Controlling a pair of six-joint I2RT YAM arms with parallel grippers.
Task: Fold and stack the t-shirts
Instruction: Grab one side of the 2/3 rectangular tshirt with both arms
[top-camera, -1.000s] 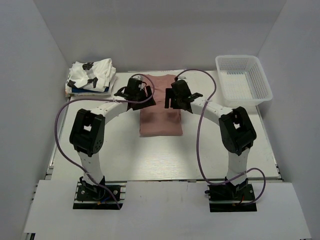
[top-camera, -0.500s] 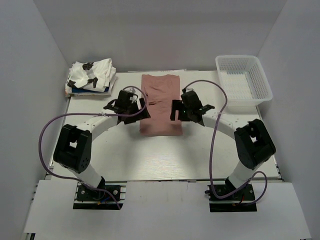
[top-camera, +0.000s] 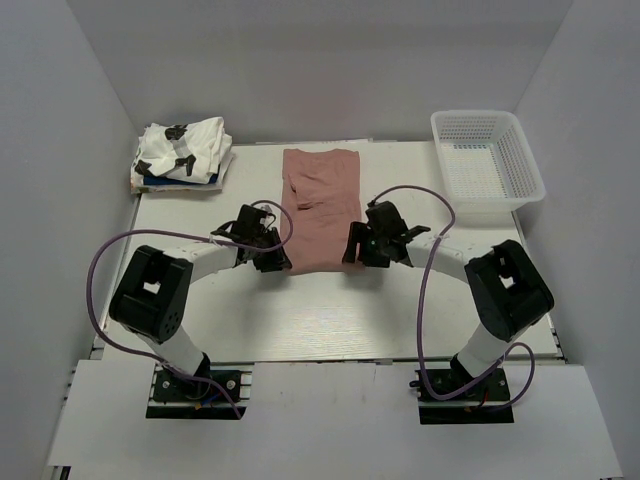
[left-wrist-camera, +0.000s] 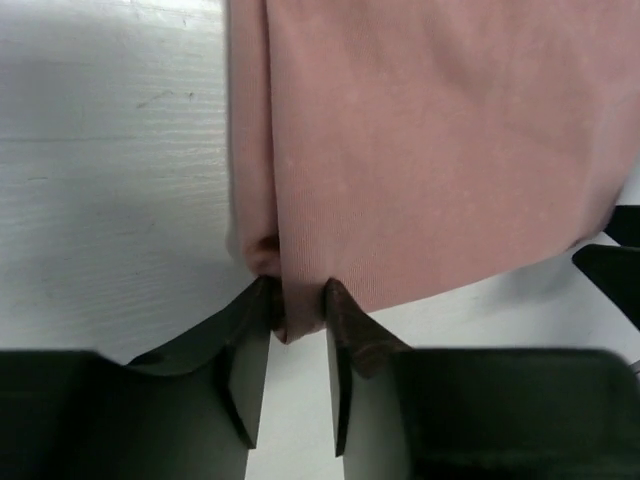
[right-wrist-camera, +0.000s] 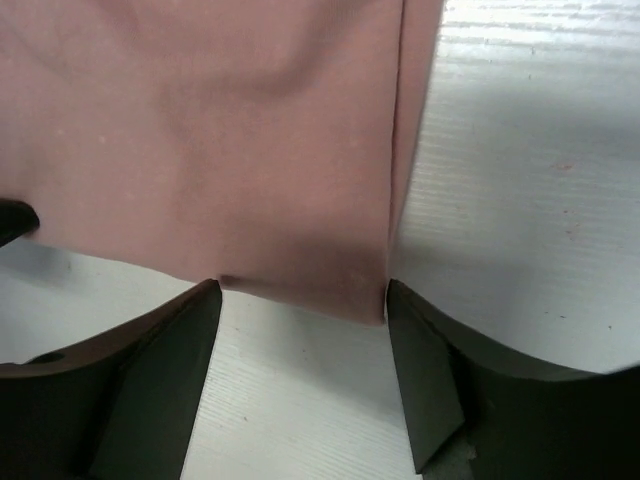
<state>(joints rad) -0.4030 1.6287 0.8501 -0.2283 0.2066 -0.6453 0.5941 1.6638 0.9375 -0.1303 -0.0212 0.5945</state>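
The pink shirt (top-camera: 320, 205) lies flat in the middle of the table (top-camera: 330, 320), collar away from the arms. It is already narrowed to a long strip, with its sides turned in; the doubled edges show along both long sides in the wrist views. From where I stand that looks like the lengthwise folding done and the crosswise fold not yet made.

The left gripper (left-wrist-camera: 298, 300) is down at the near left corner of the hem, and its jaws are pinched together on a tuck of pink cloth. The right gripper (right-wrist-camera: 303, 300) is at the near right corner, but its jaws stand wide apart, with the hem corner lying between them and nothing caught.

Off at the far left corner sits the finished pile: the white shirt (top-camera: 185, 145) with black print, folded, on top of the blue shirt (top-camera: 160, 181), of which only a sliver shows at the edge. The basket (top-camera: 475, 113) stands at the far right, well apart from everything.

So I'd say two shirts are folded and stacked and one remains. The right side needs its grip, then the hem goes up toward the collar, and the folded shirt must be carried over to the pile.
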